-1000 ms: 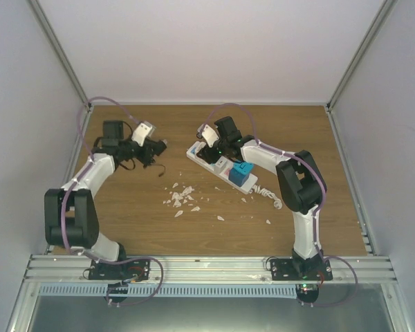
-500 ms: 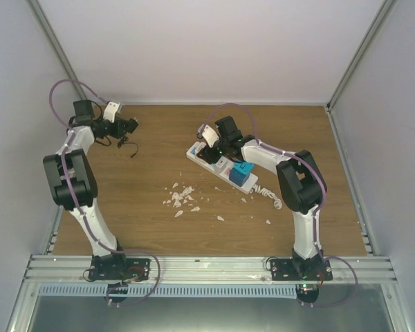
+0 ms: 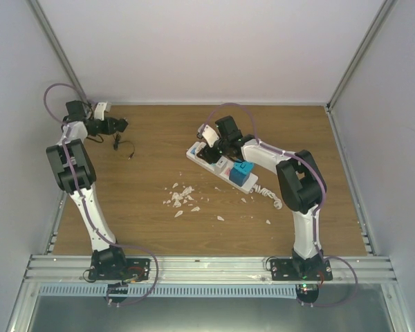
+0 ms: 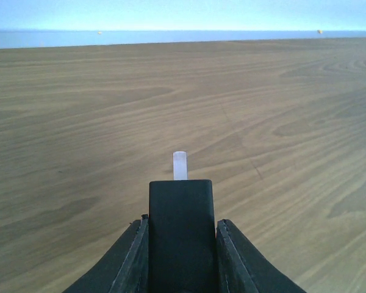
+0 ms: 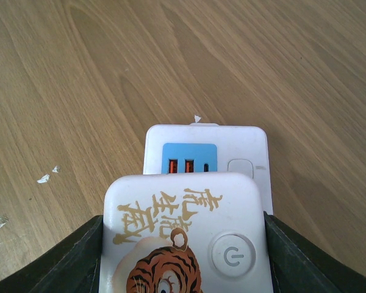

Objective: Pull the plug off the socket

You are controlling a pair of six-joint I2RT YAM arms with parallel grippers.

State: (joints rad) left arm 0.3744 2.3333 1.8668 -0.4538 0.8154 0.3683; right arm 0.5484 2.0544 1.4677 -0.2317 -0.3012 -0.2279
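The black plug (image 4: pixel 180 210), one pale metal prong (image 4: pixel 180 165) sticking out ahead, sits clamped in my left gripper (image 4: pixel 182 241), which is shut on it. In the top view that left gripper (image 3: pixel 117 126) hovers near the table's far left corner, the plug's thin black cord (image 3: pixel 124 148) trailing onto the wood. The socket (image 3: pixel 198 154), a long white strip, lies at centre right, well apart from the plug. Over its far end my right gripper (image 5: pixel 186 241) is shut on a white tiger-print block (image 5: pixel 183 226) standing on the socket (image 5: pixel 244 146), next to its blue USB panel.
A blue cube (image 3: pixel 242 172) sits on the socket's near end, beside its coiled white cord (image 3: pixel 270 197). White scraps (image 3: pixel 180 196) litter the middle of the wooden table (image 3: pixel 145 221). Enclosure walls stand close on the left, right and back.
My left arm has swung left and back toward the far left corner, carrying the black plug and its cord. The right arm and the socket have stayed put.
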